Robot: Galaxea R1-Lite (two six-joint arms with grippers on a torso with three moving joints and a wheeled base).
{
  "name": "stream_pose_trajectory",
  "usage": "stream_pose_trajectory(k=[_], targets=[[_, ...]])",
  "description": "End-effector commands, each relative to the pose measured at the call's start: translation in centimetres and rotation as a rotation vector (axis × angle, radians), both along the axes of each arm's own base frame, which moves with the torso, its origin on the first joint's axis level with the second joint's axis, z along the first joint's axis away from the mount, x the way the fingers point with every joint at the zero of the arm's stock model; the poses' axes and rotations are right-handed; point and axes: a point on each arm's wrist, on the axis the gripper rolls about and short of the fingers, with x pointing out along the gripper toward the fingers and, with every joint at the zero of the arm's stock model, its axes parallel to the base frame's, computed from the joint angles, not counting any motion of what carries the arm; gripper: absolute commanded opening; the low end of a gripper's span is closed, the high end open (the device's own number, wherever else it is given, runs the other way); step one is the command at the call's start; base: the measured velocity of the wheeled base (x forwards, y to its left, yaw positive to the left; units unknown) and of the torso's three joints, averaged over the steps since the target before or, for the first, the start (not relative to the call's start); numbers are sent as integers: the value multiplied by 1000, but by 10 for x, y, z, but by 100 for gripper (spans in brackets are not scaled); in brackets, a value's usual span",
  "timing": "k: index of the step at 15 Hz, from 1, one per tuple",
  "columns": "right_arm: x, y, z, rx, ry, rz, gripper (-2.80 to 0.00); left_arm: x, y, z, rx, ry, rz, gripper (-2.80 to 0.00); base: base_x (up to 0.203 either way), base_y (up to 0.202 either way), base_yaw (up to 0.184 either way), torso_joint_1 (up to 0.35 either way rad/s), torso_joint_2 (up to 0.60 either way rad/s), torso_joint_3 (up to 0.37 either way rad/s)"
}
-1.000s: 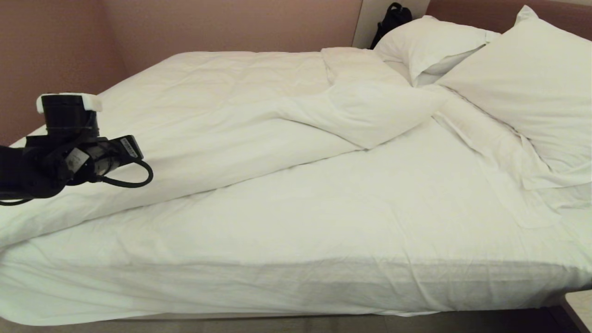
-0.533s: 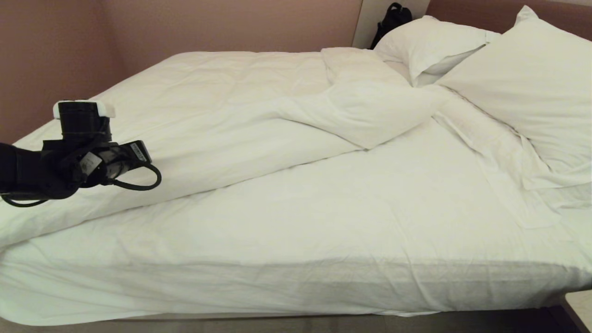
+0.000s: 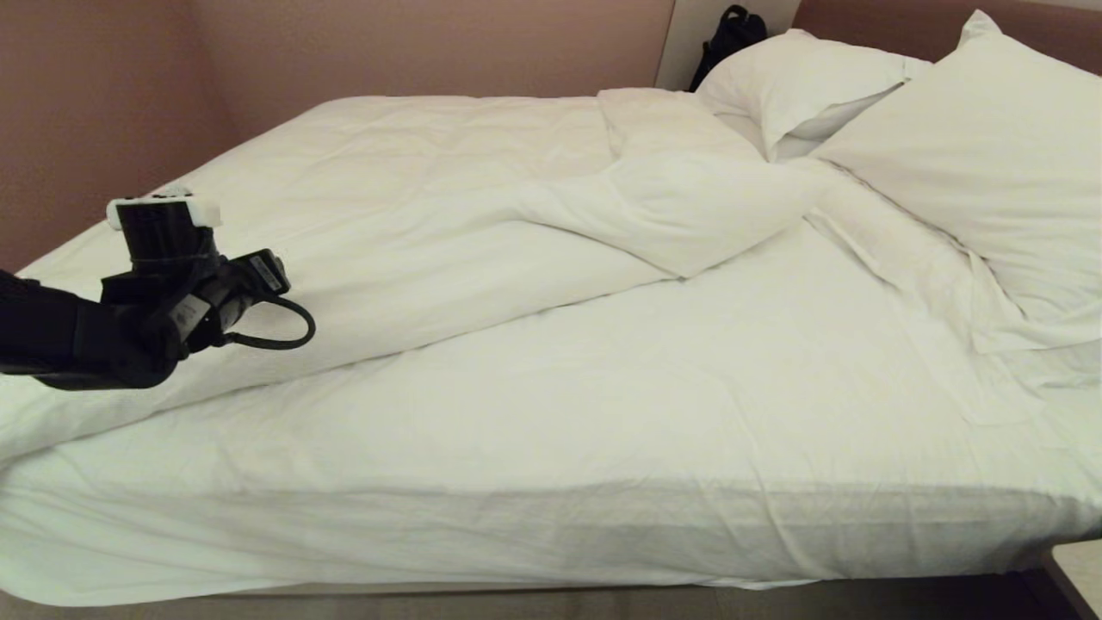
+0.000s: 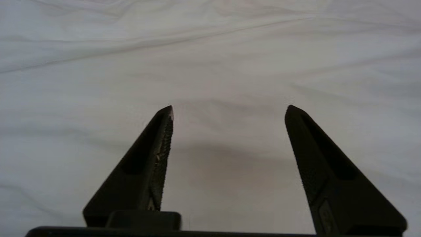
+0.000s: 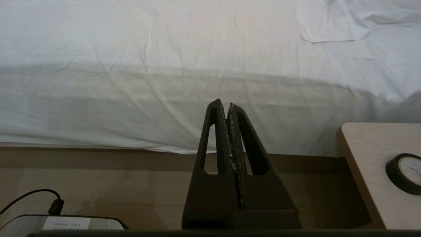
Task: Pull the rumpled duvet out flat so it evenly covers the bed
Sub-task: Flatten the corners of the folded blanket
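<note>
Duvet (image 3: 448, 232): we see it bunched along the far side of the bed (image 3: 551, 534), its near edge running on a slant from the foot corner on the left up towards the pillows; one corner is folded back near the head end.
Sheet (image 3: 654, 405): the near half of the mattress lies bare under a thin white sheet, wrinkled, hanging over the near edge.
Pillows (image 3: 973, 146): two plump white ones at the head end, the nearer one leaning over a loose flap of cloth.
Left gripper (image 4: 228, 108): we find it over the foot end of the bed, above the duvet's near fold; in the head view only the wrist and its camera housing show, near the left edge of the bed.
Left jaws: released, standing wide apart with nothing between them.
Duvet relative to the jaws: in the left wrist view white, softly creased cloth fills everything ahead of the two dark fingers (image 4: 154, 158); their shadow falls on it just in front. We cannot tell whether the tips touch the cloth.
Right gripper (image 5: 227, 105): parked low beside the bed, pointing at the mattress's near side above the wooden floor.
Right jaws: clenched together, empty.
Bedside table (image 5: 368, 164): pale wood, beside the near edge of the bed at the head end, with a roll of black tape (image 5: 406, 172) on it.
Black bag (image 3: 730, 34): behind the far pillow, against the wall.
</note>
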Motion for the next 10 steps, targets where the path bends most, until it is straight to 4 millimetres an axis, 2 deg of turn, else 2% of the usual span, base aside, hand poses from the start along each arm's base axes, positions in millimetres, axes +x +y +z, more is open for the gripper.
stream_pose_trajectory(k=[1,6,8,10], targets=[[0,0,0,0,1,1,-280,8,-1,-15,-3,39,-1,0,0,0,0,0,0,0],[0,0,0,0,1,1,-280,23,-1,-36,-32,82,-10,0,0,0,0,0,0,0],[0,0,0,0,1,1,-280,25,-1,-37,-54,73,-7,0,0,0,0,0,0,0],[0,0,0,0,1,1,-280,36,0,-50,-75,86,0,0,0,0,0,0,0,0]])
